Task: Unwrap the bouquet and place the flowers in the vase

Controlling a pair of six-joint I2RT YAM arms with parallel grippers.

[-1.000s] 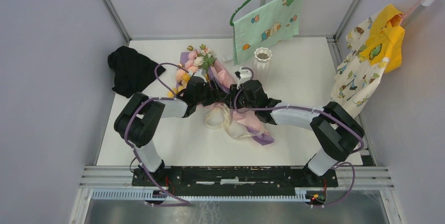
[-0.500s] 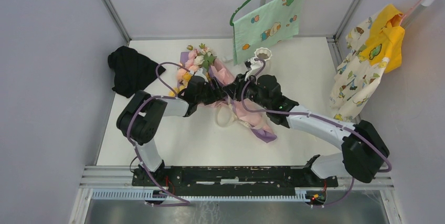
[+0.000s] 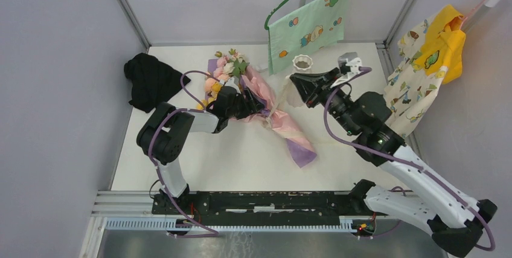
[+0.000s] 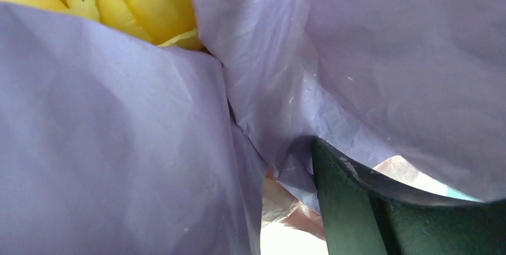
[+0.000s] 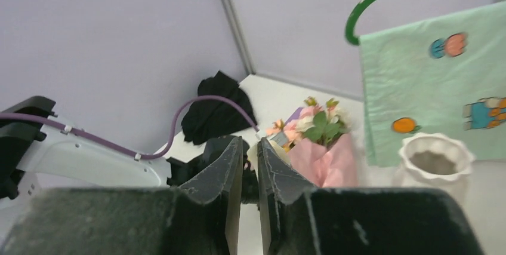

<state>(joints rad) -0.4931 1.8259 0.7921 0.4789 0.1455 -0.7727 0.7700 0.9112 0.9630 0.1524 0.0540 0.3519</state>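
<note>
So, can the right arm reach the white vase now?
Probably yes: the right gripper is raised high, away from the white vase, nothing between them, but it seems to be holding the cream ribbon.

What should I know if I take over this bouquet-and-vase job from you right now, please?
Left tool: clamped on the bouquet at its waist; the bundle lies wrapped on the table.
Right tool: raised high above the table, tips nearly closed on the cream ribbon, which stretches from the bundle to the tool.
Done: ribbon lifted off the table; whether it is fully free is unclear.
Left: open the paper, take out the flowers, stand them in the vase, which is upright and holds none.
</note>
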